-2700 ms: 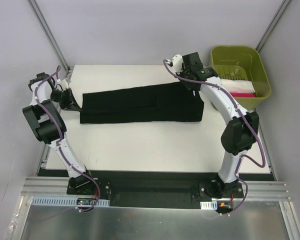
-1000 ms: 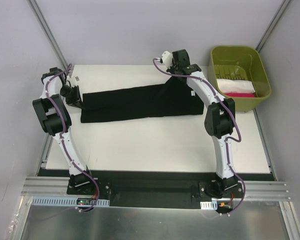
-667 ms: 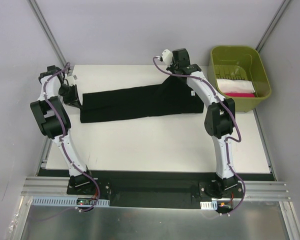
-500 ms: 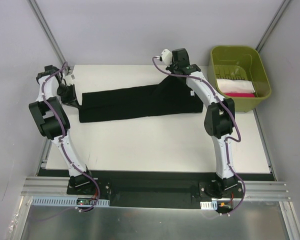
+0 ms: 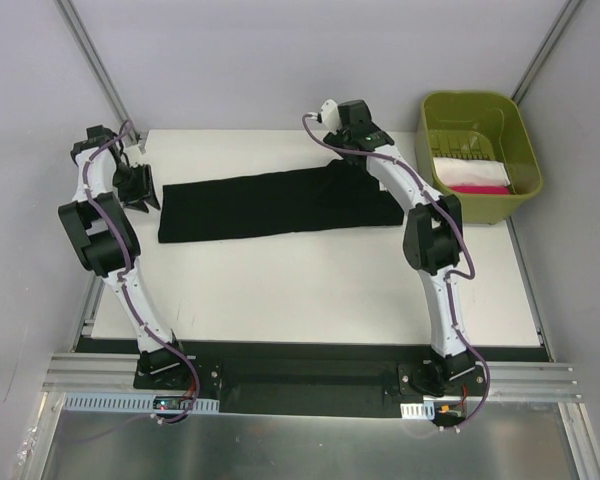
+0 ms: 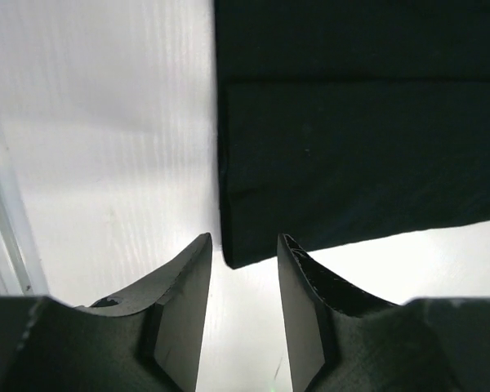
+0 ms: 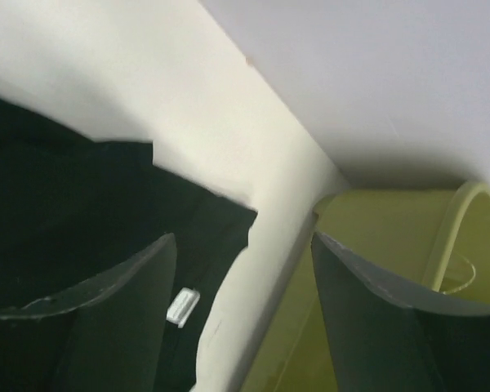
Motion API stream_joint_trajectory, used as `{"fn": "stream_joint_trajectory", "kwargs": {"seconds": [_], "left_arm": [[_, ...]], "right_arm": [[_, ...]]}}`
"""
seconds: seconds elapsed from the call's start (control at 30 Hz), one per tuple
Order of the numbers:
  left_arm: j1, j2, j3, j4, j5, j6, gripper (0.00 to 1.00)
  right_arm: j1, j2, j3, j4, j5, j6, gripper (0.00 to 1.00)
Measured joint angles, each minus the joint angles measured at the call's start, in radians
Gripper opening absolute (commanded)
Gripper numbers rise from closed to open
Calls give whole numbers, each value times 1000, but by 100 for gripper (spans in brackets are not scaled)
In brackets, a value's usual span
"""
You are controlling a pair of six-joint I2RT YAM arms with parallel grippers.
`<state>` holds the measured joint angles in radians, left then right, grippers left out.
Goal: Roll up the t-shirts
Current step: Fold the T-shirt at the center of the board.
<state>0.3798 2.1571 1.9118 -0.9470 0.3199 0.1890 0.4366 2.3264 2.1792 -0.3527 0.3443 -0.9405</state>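
A black t-shirt (image 5: 280,203), folded into a long narrow strip, lies flat across the far part of the white table (image 5: 310,290). My left gripper (image 5: 143,193) is at the strip's left end. In the left wrist view it (image 6: 243,241) is open, and a corner of the shirt (image 6: 343,147) lies just ahead of the fingertips, nothing between them. My right gripper (image 5: 370,150) hovers over the strip's far right end. In the right wrist view it (image 7: 243,237) is open wide and empty above the shirt (image 7: 65,204), whose white neck label (image 7: 183,307) shows.
An olive-green bin (image 5: 435,110) stands off the table's far right corner and holds folded white and pink cloth (image 5: 472,175). Its wall (image 7: 376,220) shows close behind the right fingers. The table's left edge (image 6: 8,237) runs right beside the left gripper.
Both grippers have gone from shut to open and let go of the shirt's ends. The strip has settled flat, and the left gripper has drawn back a little to the left.
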Motion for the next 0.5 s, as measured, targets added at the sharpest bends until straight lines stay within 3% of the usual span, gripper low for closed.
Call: {"fn": "stream_joint_trajectory", "kwargs": {"seconds": [0.1,0.27,0.5], "left_arm": [[-3,-35,-27,4,45,2,36],[-29,-92,-84,0,120,5,31],[-78,-66,-160,17,114,11,23]], "right_arm": [[-2,-81,-114,-15,2,18,73],[-20,-217,-262,-146,-49,65,61],[-73,-232,-326,-306,-121,94,48]]}}
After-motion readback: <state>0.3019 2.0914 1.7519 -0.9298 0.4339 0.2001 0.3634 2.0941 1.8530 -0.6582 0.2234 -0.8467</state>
